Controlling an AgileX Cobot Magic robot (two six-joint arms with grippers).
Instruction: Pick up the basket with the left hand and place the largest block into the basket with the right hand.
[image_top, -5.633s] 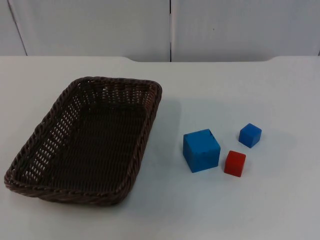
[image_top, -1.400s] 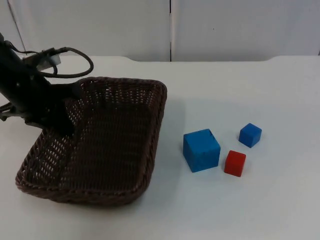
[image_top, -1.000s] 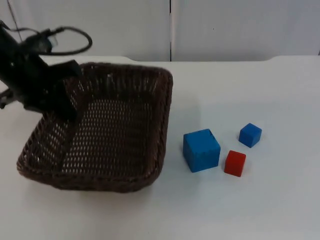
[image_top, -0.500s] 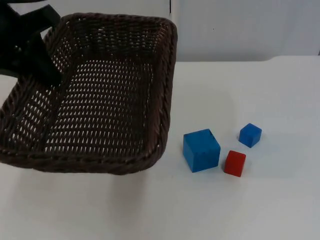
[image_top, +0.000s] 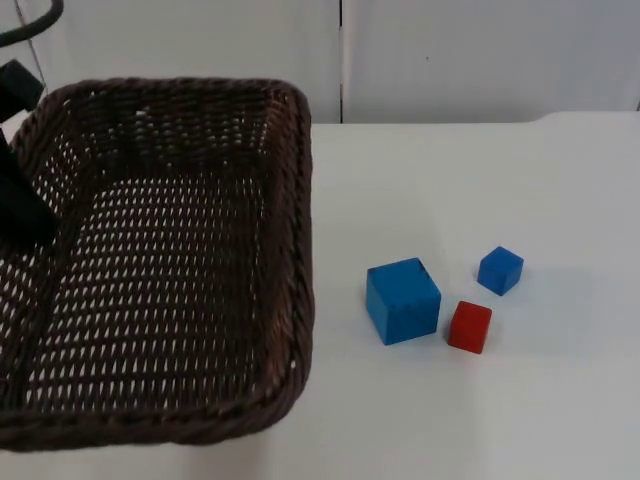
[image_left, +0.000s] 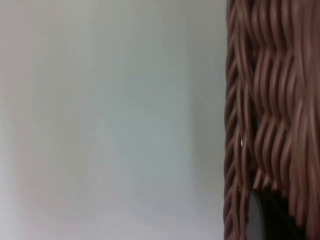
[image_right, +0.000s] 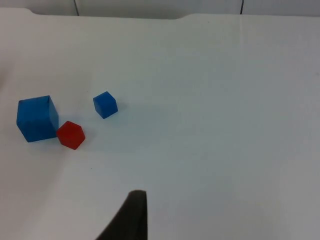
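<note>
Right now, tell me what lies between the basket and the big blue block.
Nothing: in the top view only bare white table separates the basket from the big blue block. The red block sits on the block's far side.

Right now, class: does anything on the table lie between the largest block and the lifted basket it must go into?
Nothing visible does. The large blue block has bare table between it and the basket, held up by the left gripper. The red block and small blue block sit on its far side.

The large blue cube (image_top: 402, 300) has open white counter (image_top: 450, 180) behind and in front. The small red cube (image_top: 469, 326) stands just beside its right side, the small blue cube (image_top: 499, 270) near; the dark brown woven wicker basket (image_top: 295, 250) bounds the left.
</note>
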